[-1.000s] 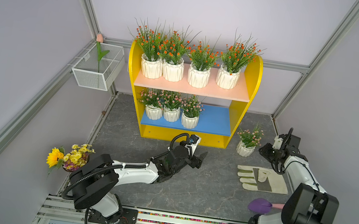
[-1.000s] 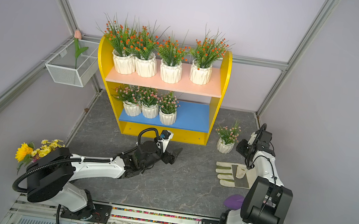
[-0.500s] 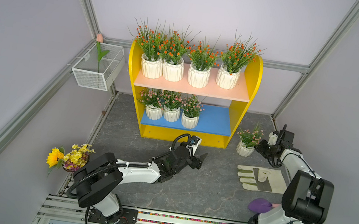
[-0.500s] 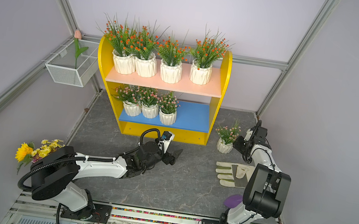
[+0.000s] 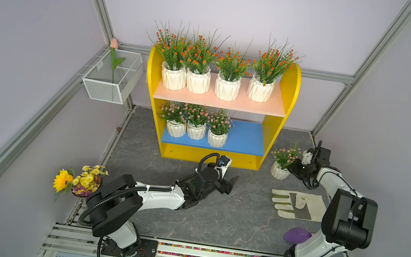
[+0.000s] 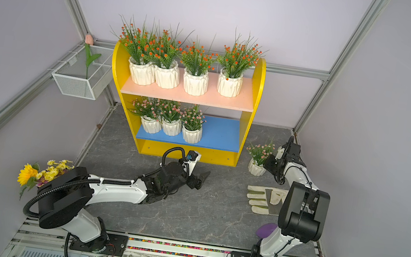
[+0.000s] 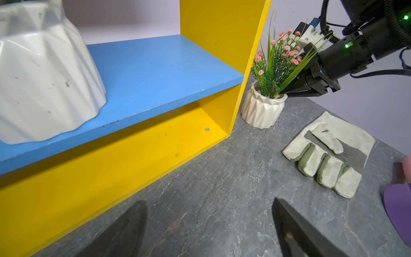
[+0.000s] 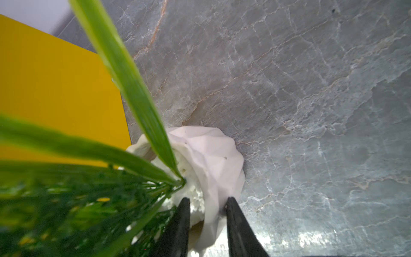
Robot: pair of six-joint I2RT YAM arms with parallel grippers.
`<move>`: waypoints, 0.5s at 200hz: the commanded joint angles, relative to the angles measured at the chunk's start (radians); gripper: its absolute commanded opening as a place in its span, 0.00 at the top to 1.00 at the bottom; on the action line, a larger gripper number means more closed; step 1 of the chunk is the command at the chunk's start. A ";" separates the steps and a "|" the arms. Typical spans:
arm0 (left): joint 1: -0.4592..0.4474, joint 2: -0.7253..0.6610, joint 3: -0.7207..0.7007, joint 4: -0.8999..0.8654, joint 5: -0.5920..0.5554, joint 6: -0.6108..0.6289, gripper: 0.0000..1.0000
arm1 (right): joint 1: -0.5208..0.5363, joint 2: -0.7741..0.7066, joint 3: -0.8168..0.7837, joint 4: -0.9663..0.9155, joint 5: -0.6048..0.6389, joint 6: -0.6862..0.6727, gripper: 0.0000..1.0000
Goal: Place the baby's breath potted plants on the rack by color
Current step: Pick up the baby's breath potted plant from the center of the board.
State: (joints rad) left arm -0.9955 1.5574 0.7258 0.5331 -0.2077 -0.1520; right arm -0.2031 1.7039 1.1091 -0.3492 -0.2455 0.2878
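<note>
The rack [image 5: 289, 92] [image 6: 257, 87] holds several orange baby's breath potted plants [image 5: 227, 88] on its peach upper board. Three pink ones [image 5: 195, 130] [image 6: 171, 126] fill the left of the blue lower board [image 7: 155, 66]. One more pink plant [image 5: 279, 172] [image 6: 256, 168] [image 7: 262, 109] stands on the floor by the rack's right panel [image 8: 55, 89]. My right gripper [image 5: 293, 167] [image 6: 267, 163] [image 8: 208, 198] straddles its pot rim [image 8: 211, 155], the outer finger against the wall and a narrow gap at the inner one. My left gripper [image 5: 231, 185] [image 6: 203, 180] [image 7: 209, 202] is open and empty, low over the floor before the rack.
A work glove [image 5: 295, 205] [image 7: 329, 153] lies on the floor just in front of the floor plant. A purple object [image 5: 296, 234] sits by the right arm's base. A wire basket [image 5: 111, 78] with a tulip hangs on the left wall, a sunflower bouquet [image 5: 79, 179] lower down.
My right gripper has moved left from the wall side onto the floor plant's pot, and its jaws have narrowed around the rim. The left arm has barely moved.
</note>
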 commanded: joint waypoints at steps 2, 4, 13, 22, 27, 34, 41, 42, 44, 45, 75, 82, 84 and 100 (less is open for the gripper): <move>-0.006 -0.027 0.003 0.008 0.005 0.003 0.10 | 0.014 0.017 0.021 0.006 0.012 0.000 0.71; -0.006 -0.028 0.003 0.006 0.004 0.002 0.09 | 0.014 0.018 0.022 0.005 0.013 0.000 0.71; -0.007 -0.030 0.003 0.006 0.004 0.002 0.09 | 0.016 0.024 0.027 -0.002 0.020 -0.003 0.73; -0.006 -0.030 0.001 0.005 0.005 0.003 0.09 | 0.015 0.029 0.030 -0.010 0.024 -0.006 0.75; -0.007 -0.027 0.002 0.005 0.006 0.003 0.09 | 0.015 0.032 0.032 -0.015 0.026 -0.007 0.76; -0.006 -0.028 0.002 0.005 0.007 0.001 0.09 | 0.015 0.035 0.034 -0.018 0.026 -0.010 0.78; -0.008 -0.028 0.001 0.006 0.008 0.000 0.09 | 0.015 0.036 0.035 -0.023 0.028 -0.013 0.80; -0.008 -0.028 0.000 0.007 0.008 0.000 0.09 | 0.015 0.036 0.036 -0.023 0.028 -0.013 0.81; -0.008 -0.029 -0.001 0.007 0.009 -0.001 0.08 | 0.016 0.036 0.037 -0.026 0.028 -0.014 0.81; -0.008 -0.029 0.000 0.008 0.009 -0.001 0.08 | 0.015 0.036 0.037 -0.026 0.028 -0.015 0.82; -0.010 -0.032 -0.014 0.032 0.009 -0.004 0.06 | 0.016 0.014 0.036 -0.043 0.026 -0.027 0.87; -0.009 -0.034 -0.017 0.037 0.009 -0.003 0.05 | 0.015 0.004 0.034 -0.044 0.021 -0.030 0.87; -0.009 -0.034 -0.019 0.038 0.009 -0.004 0.05 | 0.015 0.001 0.033 -0.047 0.019 -0.031 0.87; -0.009 -0.033 -0.028 0.056 0.010 -0.003 0.05 | 0.015 -0.021 0.028 -0.058 0.005 -0.040 0.88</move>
State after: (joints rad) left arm -0.9993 1.5463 0.7185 0.5465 -0.2073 -0.1520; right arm -0.1944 1.7168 1.1408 -0.3569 -0.2173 0.2695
